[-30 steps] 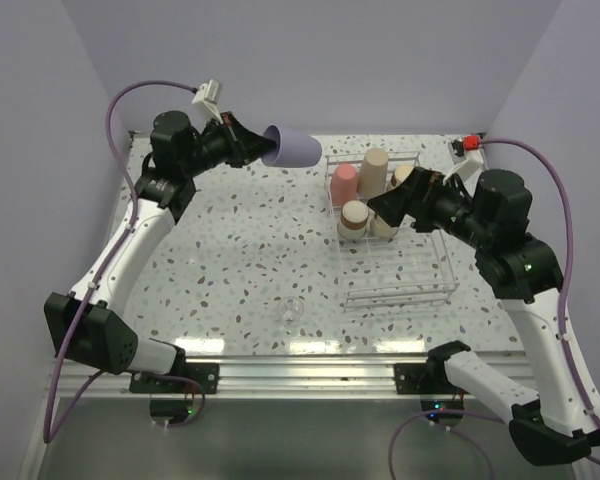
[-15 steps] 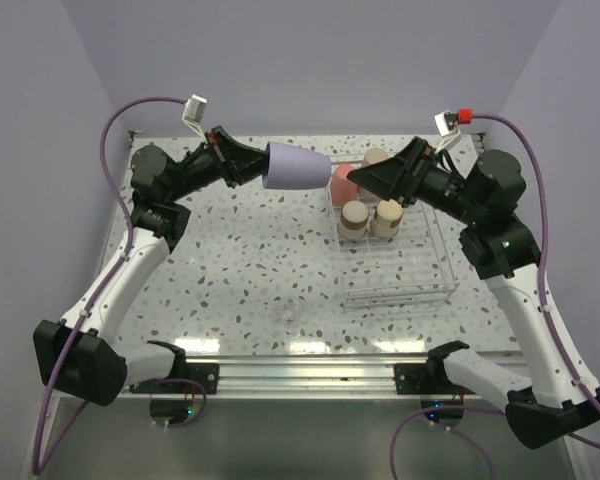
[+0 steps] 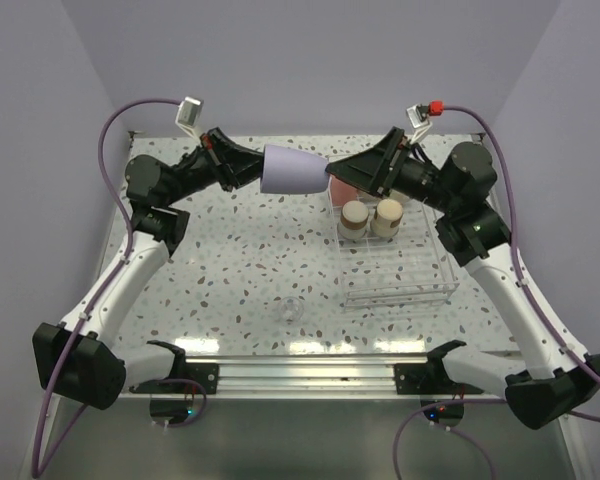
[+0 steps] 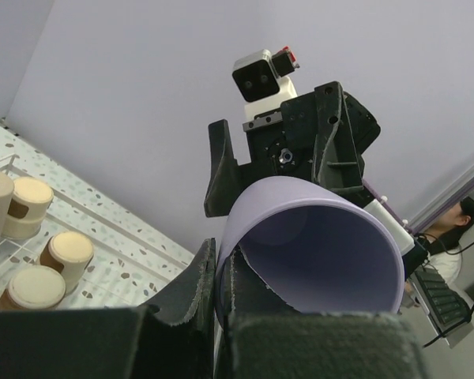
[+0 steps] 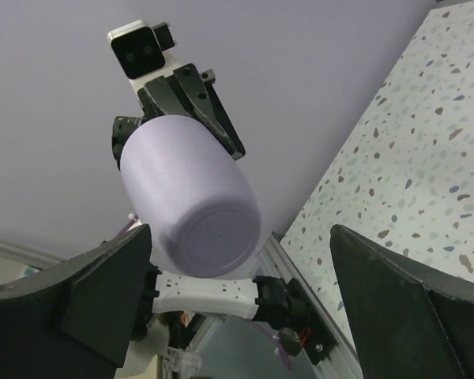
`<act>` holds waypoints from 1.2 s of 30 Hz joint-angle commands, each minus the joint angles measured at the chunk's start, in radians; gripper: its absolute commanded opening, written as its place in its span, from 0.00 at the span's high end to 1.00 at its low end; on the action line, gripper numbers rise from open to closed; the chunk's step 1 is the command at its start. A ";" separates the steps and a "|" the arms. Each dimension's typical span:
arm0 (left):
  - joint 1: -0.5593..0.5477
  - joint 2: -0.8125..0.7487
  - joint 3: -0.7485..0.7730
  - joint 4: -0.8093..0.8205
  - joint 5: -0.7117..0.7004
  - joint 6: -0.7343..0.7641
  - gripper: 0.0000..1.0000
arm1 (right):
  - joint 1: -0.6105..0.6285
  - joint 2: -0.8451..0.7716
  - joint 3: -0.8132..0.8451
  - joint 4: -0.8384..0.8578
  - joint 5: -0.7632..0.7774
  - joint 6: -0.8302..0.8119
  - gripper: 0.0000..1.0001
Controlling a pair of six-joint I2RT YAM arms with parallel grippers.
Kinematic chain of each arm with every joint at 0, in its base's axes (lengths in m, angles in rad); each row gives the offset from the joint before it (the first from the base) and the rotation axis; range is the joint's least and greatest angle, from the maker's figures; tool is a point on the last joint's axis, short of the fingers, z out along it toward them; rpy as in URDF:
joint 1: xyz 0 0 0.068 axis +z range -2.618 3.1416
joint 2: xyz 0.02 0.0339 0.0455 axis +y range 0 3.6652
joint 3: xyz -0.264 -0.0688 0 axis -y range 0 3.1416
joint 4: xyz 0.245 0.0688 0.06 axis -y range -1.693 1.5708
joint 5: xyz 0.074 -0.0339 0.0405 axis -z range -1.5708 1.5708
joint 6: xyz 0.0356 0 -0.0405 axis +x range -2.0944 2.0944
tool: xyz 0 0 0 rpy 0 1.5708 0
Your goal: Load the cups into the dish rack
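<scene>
The lavender cup [image 3: 293,170] hangs sideways in the air above the table's back, its base pointing right. My left gripper [image 3: 257,167] is shut on its rim wall, one finger inside and one outside [image 4: 191,278]. My right gripper [image 3: 342,174] faces the cup's base [image 5: 215,230], open wide with a finger on each side and clear of it. Below it is the clear dish rack [image 3: 420,285], which holds a pink-red cup [image 3: 341,188] and four beige cups [image 3: 355,217] [image 3: 388,215]. The left wrist view shows four beige cups [image 4: 66,253] in the rack.
A small clear object [image 3: 293,310] lies on the speckled table [image 3: 230,260] near the front middle. The rack's front half [image 3: 395,270] holds no cups. Walls close in the table at the back and on both sides.
My left arm lifted the lavender cup higher. My right gripper rose from the rack and swung left until it faced the cup's base, staying open.
</scene>
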 commanded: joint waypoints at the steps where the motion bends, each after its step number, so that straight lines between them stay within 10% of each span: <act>1: -0.002 -0.023 -0.005 0.116 -0.003 -0.041 1.00 | 0.052 0.030 0.061 0.076 0.002 0.011 0.02; 36: -0.001 -0.027 -0.178 0.432 -0.129 -0.213 1.00 | 0.164 0.123 0.061 0.355 0.001 0.251 0.14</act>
